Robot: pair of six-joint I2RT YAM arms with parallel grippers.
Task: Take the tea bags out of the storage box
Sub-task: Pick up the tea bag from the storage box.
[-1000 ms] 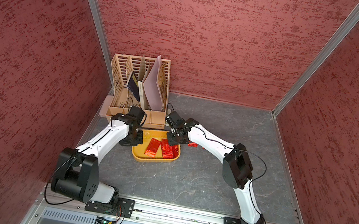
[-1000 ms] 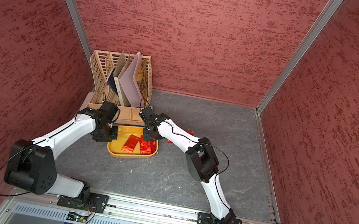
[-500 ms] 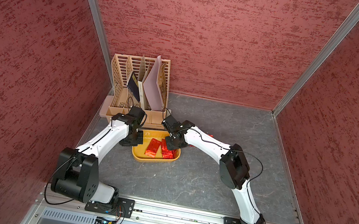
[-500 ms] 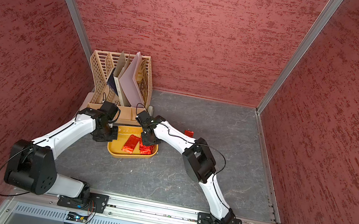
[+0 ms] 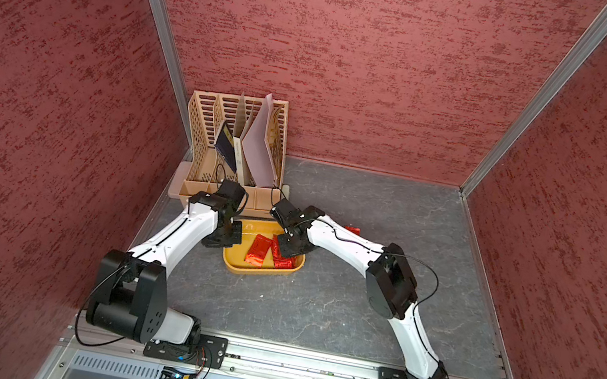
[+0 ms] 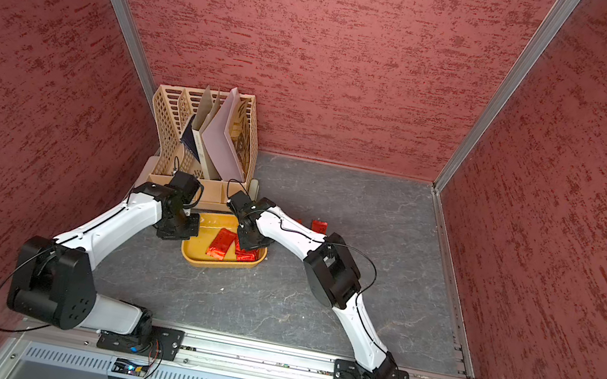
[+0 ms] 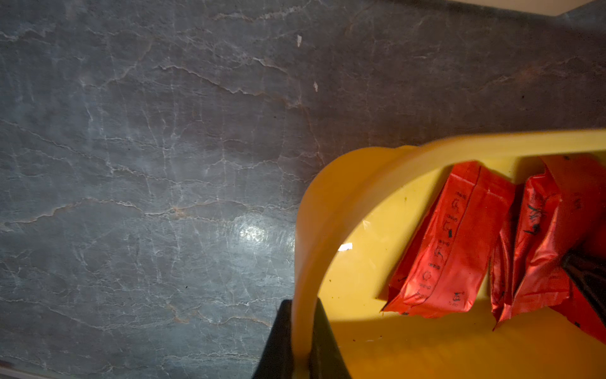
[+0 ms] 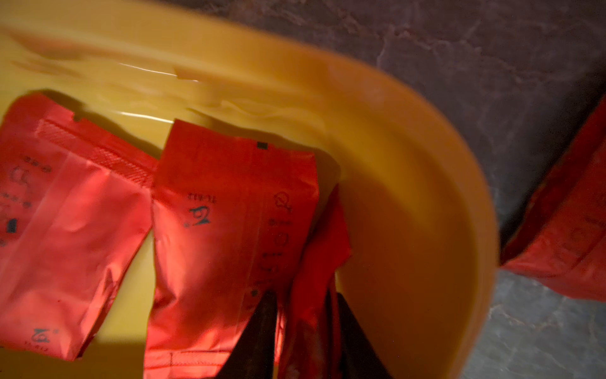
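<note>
The mustard-yellow storage box (image 5: 257, 273) sits on the grey floor between my two arms in both top views. My left gripper (image 7: 303, 341) is shut on its rim (image 7: 328, 203), one finger inside and one outside. Red foil tea bags (image 8: 62, 229) lie flat in the box. My right gripper (image 8: 305, 334) reaches into the box's right end, shut on a crumpled tea bag (image 8: 314, 279) standing on edge between its fingers. Another flat tea bag (image 8: 229, 229) lies right beside it. At least two tea bags lie on the floor outside the box, behind my right arm.
A beige slotted file rack (image 5: 236, 132) with folders stands in the back left corner, just behind the box and both wrists. Red textured walls enclose the floor on three sides. The grey floor (image 5: 394, 215) stretches to the right and front.
My right gripper has moved left from the box's right edge into the box and narrowed its jaws around a tea bag. The left arm has kept its hold on the rim.
</note>
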